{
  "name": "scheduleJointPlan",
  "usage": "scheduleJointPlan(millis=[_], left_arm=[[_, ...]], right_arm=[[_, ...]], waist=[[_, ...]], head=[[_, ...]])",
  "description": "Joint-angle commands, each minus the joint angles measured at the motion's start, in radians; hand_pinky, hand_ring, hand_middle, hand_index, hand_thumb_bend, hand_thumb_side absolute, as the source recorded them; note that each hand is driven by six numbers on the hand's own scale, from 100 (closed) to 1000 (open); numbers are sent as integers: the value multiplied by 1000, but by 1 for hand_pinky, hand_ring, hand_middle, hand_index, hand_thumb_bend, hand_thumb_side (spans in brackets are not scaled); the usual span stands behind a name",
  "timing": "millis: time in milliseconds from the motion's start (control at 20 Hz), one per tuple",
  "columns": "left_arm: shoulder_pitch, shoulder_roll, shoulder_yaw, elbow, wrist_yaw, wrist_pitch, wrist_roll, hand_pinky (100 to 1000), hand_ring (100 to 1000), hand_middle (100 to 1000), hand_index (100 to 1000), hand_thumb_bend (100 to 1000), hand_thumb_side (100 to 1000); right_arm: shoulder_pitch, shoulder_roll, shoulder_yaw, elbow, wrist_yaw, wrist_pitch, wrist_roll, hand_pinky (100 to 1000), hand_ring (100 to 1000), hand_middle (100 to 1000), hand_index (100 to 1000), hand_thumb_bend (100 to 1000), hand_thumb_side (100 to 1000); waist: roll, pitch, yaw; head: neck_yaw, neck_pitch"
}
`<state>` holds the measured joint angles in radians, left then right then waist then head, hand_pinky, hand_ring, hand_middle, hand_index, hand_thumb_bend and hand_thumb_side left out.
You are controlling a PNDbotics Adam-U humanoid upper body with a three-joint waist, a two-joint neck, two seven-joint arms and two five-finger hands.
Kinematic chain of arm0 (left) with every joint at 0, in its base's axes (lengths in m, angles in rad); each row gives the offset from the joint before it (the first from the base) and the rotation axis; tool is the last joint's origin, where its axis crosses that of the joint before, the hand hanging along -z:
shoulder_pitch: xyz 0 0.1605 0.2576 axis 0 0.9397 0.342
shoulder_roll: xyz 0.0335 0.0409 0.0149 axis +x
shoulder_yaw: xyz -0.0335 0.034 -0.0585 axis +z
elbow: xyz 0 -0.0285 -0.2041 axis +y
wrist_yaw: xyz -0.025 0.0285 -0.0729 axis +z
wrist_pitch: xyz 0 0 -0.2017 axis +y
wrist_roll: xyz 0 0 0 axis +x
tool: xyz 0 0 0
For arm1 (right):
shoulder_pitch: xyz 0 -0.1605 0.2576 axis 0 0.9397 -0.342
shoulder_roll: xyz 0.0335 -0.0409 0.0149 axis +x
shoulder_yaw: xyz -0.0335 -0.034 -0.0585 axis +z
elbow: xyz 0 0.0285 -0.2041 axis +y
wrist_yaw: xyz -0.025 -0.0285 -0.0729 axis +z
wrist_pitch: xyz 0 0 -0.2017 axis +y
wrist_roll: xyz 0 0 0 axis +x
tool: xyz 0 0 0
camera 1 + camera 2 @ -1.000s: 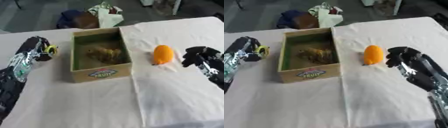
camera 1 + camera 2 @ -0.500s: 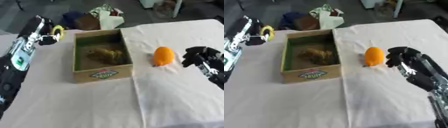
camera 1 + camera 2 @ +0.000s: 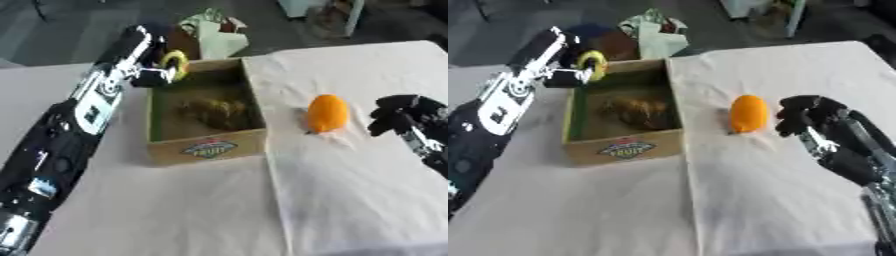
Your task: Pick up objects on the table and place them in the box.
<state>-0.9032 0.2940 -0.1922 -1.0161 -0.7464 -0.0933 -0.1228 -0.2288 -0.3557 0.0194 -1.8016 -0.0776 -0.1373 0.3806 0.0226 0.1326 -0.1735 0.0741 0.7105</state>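
Left robot hand (image 3: 150, 75) has carried the yellow ring (image 3: 175, 64) over the box (image 3: 206, 148).

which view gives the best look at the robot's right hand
The right eye view: the right hand shows whole there, fingers curled, just right of the orange object, with its forearm trailing behind. The left eye view shows the same hand pushed against the picture's right edge.
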Motion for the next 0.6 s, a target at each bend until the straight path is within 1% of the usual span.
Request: scheduleJointPlan(millis=[50, 100, 200, 250, 300, 350, 400, 500, 550, 600], left_arm=[[-22, -11, -9, 13, 3, -27, -18, 435, 385, 350, 478, 100, 181], [-20, -13, -12, 19, 8, -33, -24, 439, 394, 359, 485, 100, 184], [-14, -15, -13, 28, 23, -42, -38, 474, 463, 435, 549, 100, 201], [-11, -14, -14, 29, 31, -46, -44, 494, 495, 473, 585, 126, 227], [-9, -12, -13, 28, 39, -49, -47, 523, 541, 526, 638, 217, 274], [-5, -8, -12, 24, 47, -51, -47, 559, 591, 586, 692, 381, 381], [-1, -2, -10, 16, 56, -50, -42, 581, 616, 619, 721, 444, 426], [10, 13, -4, -13, 72, -43, -16, 624, 674, 681, 768, 745, 616], [17, 22, -1, -33, 83, -38, -1, 633, 688, 697, 775, 798, 649], [25, 32, 3, -56, 100, -32, 15, 643, 707, 722, 782, 876, 719]], right_arm=[[-12, -10, -2, -12, -8, -2, 3, 593, 609, 626, 784, 100, 536], [-12, -9, -2, -12, -8, -2, 4, 593, 609, 626, 784, 100, 535], [-12, -8, -2, -11, -8, -2, 4, 593, 609, 626, 784, 100, 535], [-12, -8, -2, -11, -8, -2, 4, 593, 609, 626, 784, 100, 535], [-13, -8, -2, -11, -8, -1, 4, 593, 609, 626, 784, 100, 535], [-13, -8, -3, -11, -8, -1, 4, 593, 608, 626, 784, 100, 536], [-12, -8, -3, -11, -8, -1, 4, 593, 608, 626, 784, 100, 537], [-11, -7, -5, -11, -8, -1, 3, 593, 608, 626, 784, 100, 536], [-10, -8, -6, -11, -7, -1, 2, 593, 608, 626, 784, 100, 536], [-9, -9, -7, -11, -6, -1, 1, 593, 608, 626, 784, 100, 536]], waist=[[-5, -13, -4], [-5, -13, -4], [-5, -13, -4], [-5, -13, -3], [-5, -13, -2], [-5, -13, -1], [-5, -14, 1], [-5, -14, 4], [-5, -14, 6], [-5, -14, 9]], head=[[5, -6], [6, -6], [6, -6], [6, -6], [6, -6], [5, -7], [4, -7], [0, -7], [-2, -7], [-3, -7]])
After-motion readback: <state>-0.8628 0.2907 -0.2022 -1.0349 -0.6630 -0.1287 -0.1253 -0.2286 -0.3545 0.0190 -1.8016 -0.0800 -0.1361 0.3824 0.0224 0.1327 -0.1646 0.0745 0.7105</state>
